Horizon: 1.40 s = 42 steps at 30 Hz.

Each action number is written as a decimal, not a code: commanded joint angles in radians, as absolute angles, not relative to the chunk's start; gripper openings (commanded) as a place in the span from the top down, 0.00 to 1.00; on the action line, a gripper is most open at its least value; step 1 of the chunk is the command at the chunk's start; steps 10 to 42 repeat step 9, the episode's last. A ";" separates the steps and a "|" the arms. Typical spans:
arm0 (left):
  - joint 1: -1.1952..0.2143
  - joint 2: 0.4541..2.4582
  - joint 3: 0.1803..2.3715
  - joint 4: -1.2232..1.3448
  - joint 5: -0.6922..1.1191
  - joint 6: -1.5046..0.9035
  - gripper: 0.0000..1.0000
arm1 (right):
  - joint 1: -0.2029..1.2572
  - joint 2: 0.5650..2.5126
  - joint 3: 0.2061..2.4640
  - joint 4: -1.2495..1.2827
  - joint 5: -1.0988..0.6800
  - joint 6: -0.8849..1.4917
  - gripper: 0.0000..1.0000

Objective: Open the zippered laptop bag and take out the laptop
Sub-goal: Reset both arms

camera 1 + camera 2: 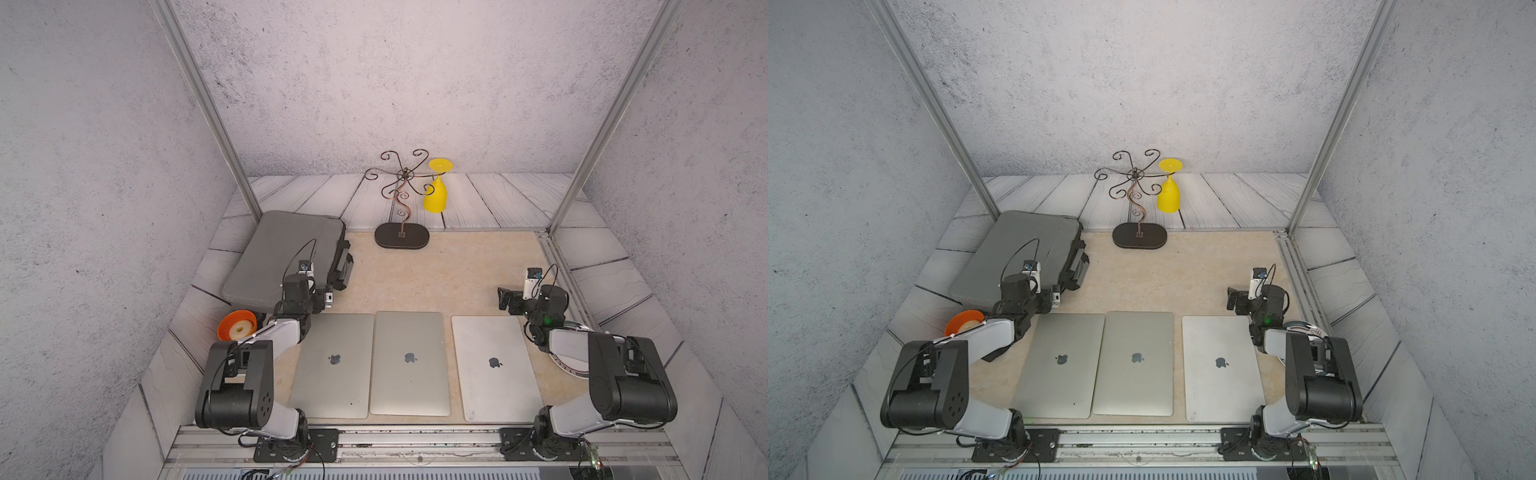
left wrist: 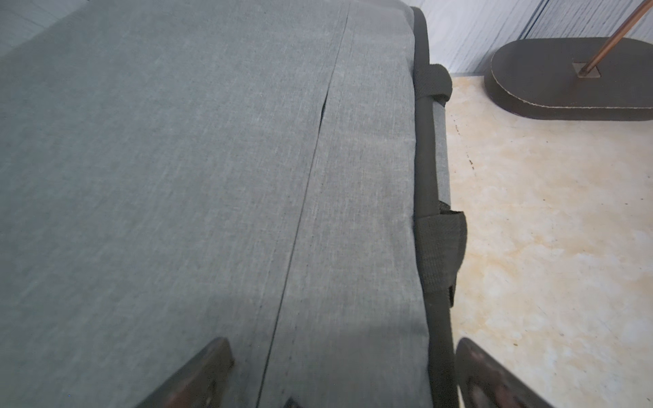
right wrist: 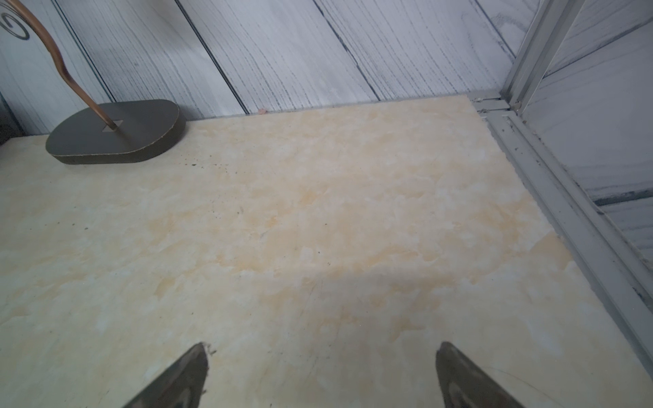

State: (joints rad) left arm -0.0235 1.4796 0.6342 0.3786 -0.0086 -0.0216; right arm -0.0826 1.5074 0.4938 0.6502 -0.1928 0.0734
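Where the scene begins at the left, an orange bowl [image 1: 237, 328] sits beside the left arm. The grey laptop bag [image 1: 274, 253] lies flat at the far left, with its strapped edge facing right (contents not visible). The left gripper [image 2: 341, 356] straddles the bag's near right corner, fingers spread wide, holding nothing. A row of three closed laptops [image 1: 409, 361] lies along the near side. The right gripper [image 3: 321, 353] is over bare table [image 3: 318, 229] at the right, fingers fully apart and empty.
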 commanded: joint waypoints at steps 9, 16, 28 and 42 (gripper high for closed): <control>-0.015 1.476 0.629 0.362 0.025 -0.011 0.01 | -0.084 1.526 0.531 0.629 -0.204 0.065 0.01; -0.015 1.476 0.629 0.362 0.025 -0.011 0.01 | -0.084 1.526 0.531 0.629 -0.204 0.065 0.01; -0.015 1.476 0.629 0.362 0.025 -0.011 0.01 | -0.084 1.526 0.531 0.629 -0.204 0.065 0.01; -0.015 1.476 0.629 0.362 0.025 -0.011 0.01 | -0.084 1.526 0.531 0.629 -0.204 0.065 0.01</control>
